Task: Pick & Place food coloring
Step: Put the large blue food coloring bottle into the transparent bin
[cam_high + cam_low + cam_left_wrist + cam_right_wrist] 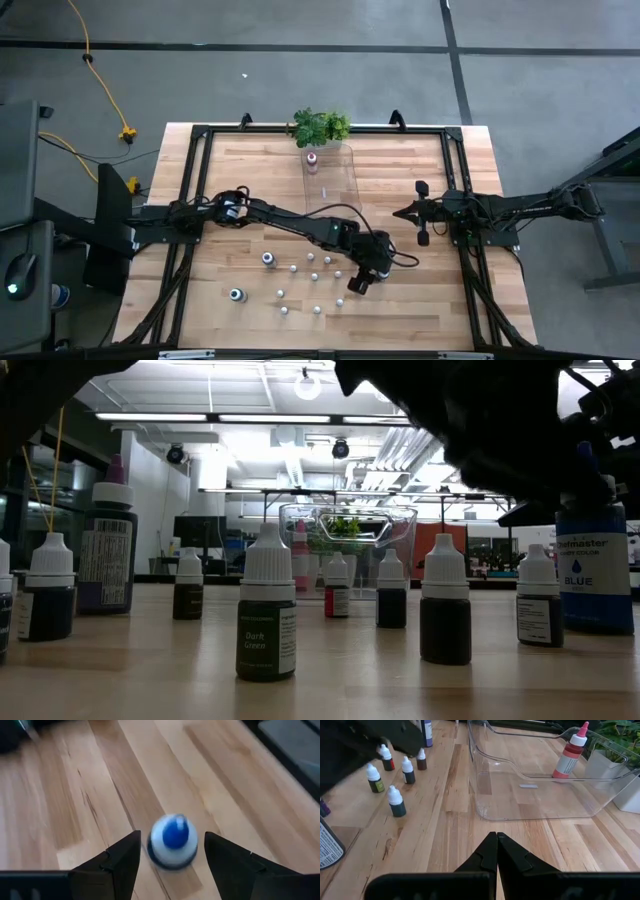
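Observation:
My left gripper [172, 836] is open and points down over a blue-topped food coloring bottle [173, 841] standing upright on the wood. One finger is on each side of the bottle with a small gap, touching nothing. In the high view this gripper [356, 283] is right of the scattered small bottles [300, 280]. The low view shows the blue bottle [590, 560] under the dark arm. A pink-topped bottle [571, 753] stands in the clear tray [520, 770]. My right gripper [496, 851] is shut and waits at the table's right [412, 212].
Several small white-capped bottles [396, 801] stand left of the left gripper, with two bigger ones [268, 259] [236, 294]. The clear tray [335, 175] sits at the far middle, with a green plant [320, 127] behind it. Bare wood lies between the grippers.

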Action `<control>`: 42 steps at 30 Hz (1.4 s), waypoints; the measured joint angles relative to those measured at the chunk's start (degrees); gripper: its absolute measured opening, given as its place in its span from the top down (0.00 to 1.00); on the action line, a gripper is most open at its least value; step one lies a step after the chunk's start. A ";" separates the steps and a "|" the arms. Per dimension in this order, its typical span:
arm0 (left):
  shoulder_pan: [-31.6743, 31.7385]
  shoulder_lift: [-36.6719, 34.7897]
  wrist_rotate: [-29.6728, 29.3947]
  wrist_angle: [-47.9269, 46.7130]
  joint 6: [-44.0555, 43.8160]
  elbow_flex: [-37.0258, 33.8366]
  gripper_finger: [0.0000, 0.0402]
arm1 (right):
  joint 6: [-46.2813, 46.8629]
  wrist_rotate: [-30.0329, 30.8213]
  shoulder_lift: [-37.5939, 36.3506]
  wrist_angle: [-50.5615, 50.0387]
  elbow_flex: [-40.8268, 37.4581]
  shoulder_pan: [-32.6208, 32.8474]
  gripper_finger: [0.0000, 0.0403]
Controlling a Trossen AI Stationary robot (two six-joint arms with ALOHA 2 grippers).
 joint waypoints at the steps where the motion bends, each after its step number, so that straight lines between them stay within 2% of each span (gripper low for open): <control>1: 0.00 0.12 0.00 0.91 0.00 0.20 0.47 | 0.00 0.00 0.00 0.04 0.00 0.01 1.00; 10: 0.00 0.46 -1.45 -0.17 -0.04 0.05 0.49 | 0.00 0.00 0.00 0.04 0.00 0.00 1.00; 20: 0.04 0.29 -1.14 -1.08 -0.04 0.13 0.72 | 0.00 0.00 0.00 0.03 0.01 0.00 1.00; 26: 0.02 0.16 -0.87 -1.59 -0.17 0.43 0.73 | 0.00 0.00 0.00 0.03 0.01 0.00 1.00; 33: 0.04 0.37 -0.90 -5.58 -0.20 4.59 0.73 | 0.00 0.00 0.00 0.03 0.00 0.02 1.00; 42: 0.04 0.15 -1.00 -8.20 -0.43 4.71 0.74 | 0.00 0.00 0.00 0.03 -0.01 0.02 1.00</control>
